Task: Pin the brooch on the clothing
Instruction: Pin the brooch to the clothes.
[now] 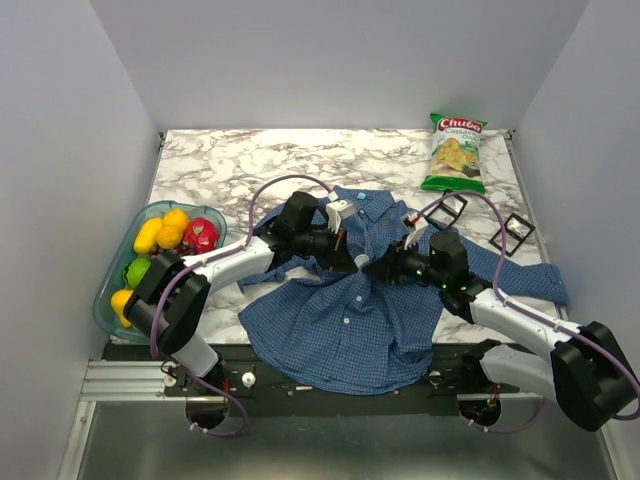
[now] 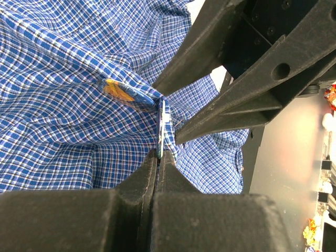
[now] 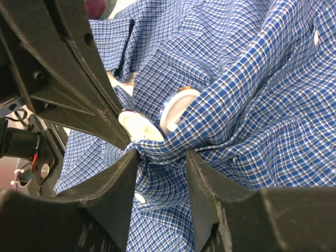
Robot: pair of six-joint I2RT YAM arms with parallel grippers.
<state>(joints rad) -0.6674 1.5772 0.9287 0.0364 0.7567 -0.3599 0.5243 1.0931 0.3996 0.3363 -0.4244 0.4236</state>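
Observation:
The blue checked shirt [image 1: 345, 320] lies spread across the front of the marble table. Both grippers meet over its chest. My left gripper [image 1: 352, 254] [image 2: 159, 155] is shut on the thin edge of a round brooch [image 2: 161, 128], pressed against a raised fold of cloth. A second disc with an orange and blue face [image 2: 125, 92] sits beside it on the fold. My right gripper [image 1: 378, 268] [image 3: 160, 155] is open, its fingers [image 3: 210, 194] straddling the bunched fold. The white backs of both discs [image 3: 137, 126] [image 3: 177, 107] show behind the cloth.
A green bag of chips [image 1: 455, 152] lies at the back right. Two black square frames [image 1: 450, 208] [image 1: 515, 232] sit to the right of the collar. A clear bowl [image 1: 112, 278] of fruit stands at the left edge. Grey walls enclose the table [image 1: 230, 165].

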